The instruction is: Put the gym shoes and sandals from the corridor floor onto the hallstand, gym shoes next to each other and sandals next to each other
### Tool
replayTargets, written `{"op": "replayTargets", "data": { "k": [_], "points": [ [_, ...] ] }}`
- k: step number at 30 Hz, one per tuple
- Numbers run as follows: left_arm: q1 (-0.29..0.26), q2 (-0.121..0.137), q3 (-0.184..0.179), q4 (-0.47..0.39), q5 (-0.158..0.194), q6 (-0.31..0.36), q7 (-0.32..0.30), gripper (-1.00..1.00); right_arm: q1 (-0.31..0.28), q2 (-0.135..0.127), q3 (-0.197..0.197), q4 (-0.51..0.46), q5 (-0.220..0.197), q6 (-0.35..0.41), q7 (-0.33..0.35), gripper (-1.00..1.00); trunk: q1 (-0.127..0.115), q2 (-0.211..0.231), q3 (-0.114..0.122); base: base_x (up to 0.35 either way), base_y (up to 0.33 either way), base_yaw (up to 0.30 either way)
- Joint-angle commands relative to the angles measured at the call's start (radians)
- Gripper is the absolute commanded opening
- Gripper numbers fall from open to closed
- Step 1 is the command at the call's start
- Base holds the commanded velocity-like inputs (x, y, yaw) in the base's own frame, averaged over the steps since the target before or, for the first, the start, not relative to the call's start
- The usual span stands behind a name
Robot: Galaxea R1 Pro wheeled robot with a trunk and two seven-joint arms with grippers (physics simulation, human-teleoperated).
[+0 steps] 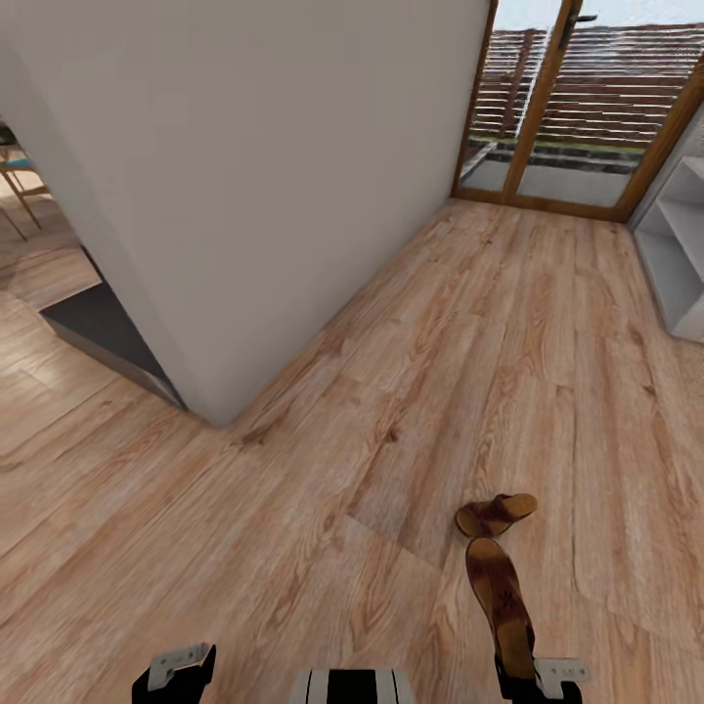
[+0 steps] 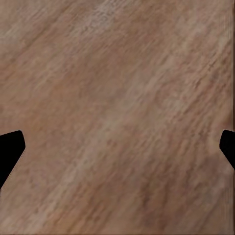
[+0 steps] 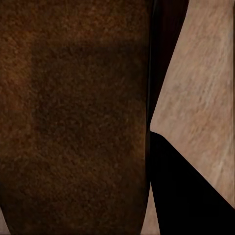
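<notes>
The right hand (image 1: 533, 675) is grasping 1 sandal (image 1: 500, 592): in the head view the long brown sandal sticks forward from that hand at the bottom of the frame, and in the right wrist view its dark brown leather (image 3: 73, 117) sits pressed against a black finger (image 3: 181, 196), with wood floor beyond. The grip looks firm, though whether the sandal is fully off the floor cannot be told from these angles. The second sandal (image 1: 496, 514) lies on the corridor floor (image 1: 411, 391) just ahead of the held one's tip, turned crosswise to it.

The left hand (image 2: 117, 147) is released and carries nothing; its 2 dark fingertips (image 2: 10, 147) stand wide apart at the frame edges over bare planks.

The hallstand (image 1: 680, 244) shows as pale grey shelving at the right edge of the head view, well apart from the sandals, near the glazed wooden door (image 1: 548, 98) at the corridor's end. The part of it in view holds no shoes. A white wall corner (image 1: 215, 244) juts in on the left.

As a judgement, the task is at an early stage: 1 sandal is in hand, nothing can be seen placed, and what is left is carrying this sandal to the rack, fetching its partner to sit beside it, then both gym shoes.
</notes>
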Motion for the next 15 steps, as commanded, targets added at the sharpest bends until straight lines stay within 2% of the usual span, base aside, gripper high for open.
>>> {"op": "replayTargets", "data": {
  "k": [1, 15],
  "points": [
    [0.000, 0.000, 0.002, 0.001, 0.009, -0.003, -0.006, 1.00, 0.000, 0.000, 0.001, 0.002, -0.007, -0.003, 0.000, -1.00, -0.001, 0.000, 0.005, 0.000, 0.000, 0.000],
    [0.000, -0.001, 0.002, 0.005, 0.010, -0.004, -0.006, 1.00, 0.000, 0.002, 0.001, 0.028, -0.008, -0.003, 0.001, -1.00, -0.007, 0.003, 0.081, 0.000, 0.000, 0.000]
  ]
}}
